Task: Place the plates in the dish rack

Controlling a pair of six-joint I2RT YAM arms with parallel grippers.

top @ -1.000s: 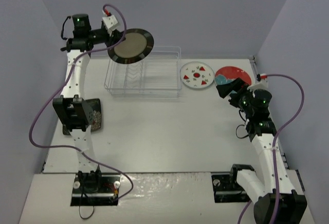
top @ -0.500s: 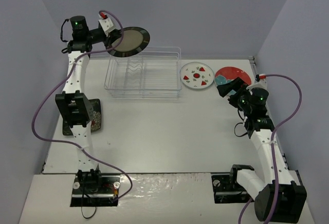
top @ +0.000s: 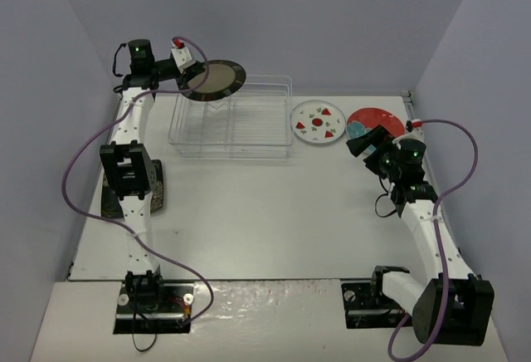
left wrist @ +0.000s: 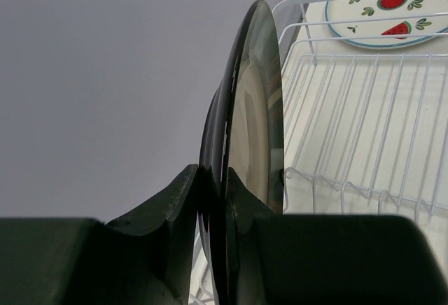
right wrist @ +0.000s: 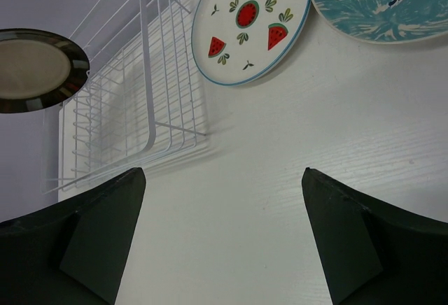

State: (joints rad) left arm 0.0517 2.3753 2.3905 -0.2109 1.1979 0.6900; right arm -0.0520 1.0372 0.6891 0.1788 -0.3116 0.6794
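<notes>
A round black-rimmed beige plate (left wrist: 255,123) is clamped in the left jaws, a white wire rack (top: 231,119) beyond them; the right jaws are parted.

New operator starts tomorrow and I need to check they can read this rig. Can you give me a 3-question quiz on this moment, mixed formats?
1. True or false: the right end effector is open and empty.
2. The black-rimmed plate is: A) slotted between the prongs B) gripped by the left end effector in the air above the dish rack C) lying flat beside the rack.
3. Which plates lie on the table to the right of the rack?
Key: 1 true. 2 B. 3 the watermelon-print plate and the red-and-teal plate.
</notes>
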